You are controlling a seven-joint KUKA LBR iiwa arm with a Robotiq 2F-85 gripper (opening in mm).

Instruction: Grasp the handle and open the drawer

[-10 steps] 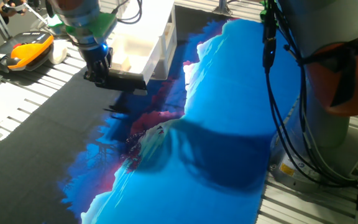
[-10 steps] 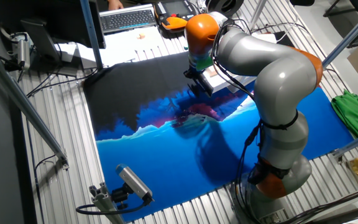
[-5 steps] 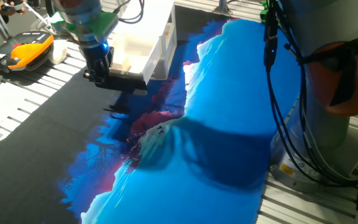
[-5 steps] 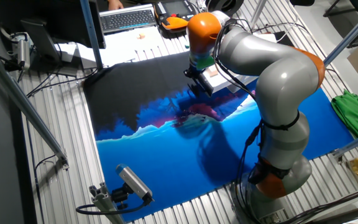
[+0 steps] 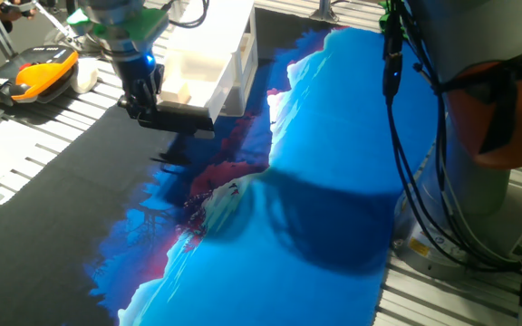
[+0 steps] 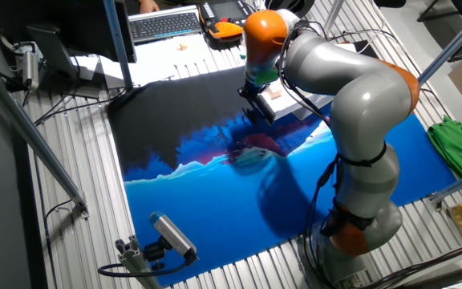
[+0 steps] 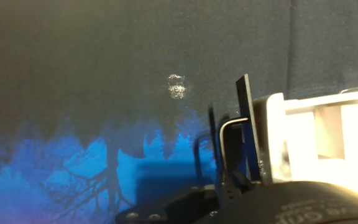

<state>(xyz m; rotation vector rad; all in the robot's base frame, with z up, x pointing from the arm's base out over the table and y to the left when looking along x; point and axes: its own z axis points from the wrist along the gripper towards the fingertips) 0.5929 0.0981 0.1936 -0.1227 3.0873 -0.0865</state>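
The drawer (image 5: 198,74) is a shallow white tray, pulled well out of the small white cabinet (image 5: 229,20) at the back. The handle (image 5: 187,119) is a black bar across the drawer's front. My gripper (image 5: 141,107) stands at the bar's left end, fingers closed around it. The other fixed view shows the gripper (image 6: 253,110) down at the drawer's front (image 6: 283,104). In the hand view the handle (image 7: 245,118) shows edge-on, just in front of the drawer's pale front (image 7: 271,146). The fingertips are hard to make out there.
A blue-and-black cloth (image 5: 315,181) covers the table. An orange-and-black case (image 5: 34,72) lies at the far left. A keyboard (image 6: 163,24) sits behind the cloth. A small wooden block (image 5: 181,93) lies in the tray. Cables (image 5: 415,136) hang along the arm's base.
The wrist has shifted very slightly up. The handle and drawer stay about where they were.
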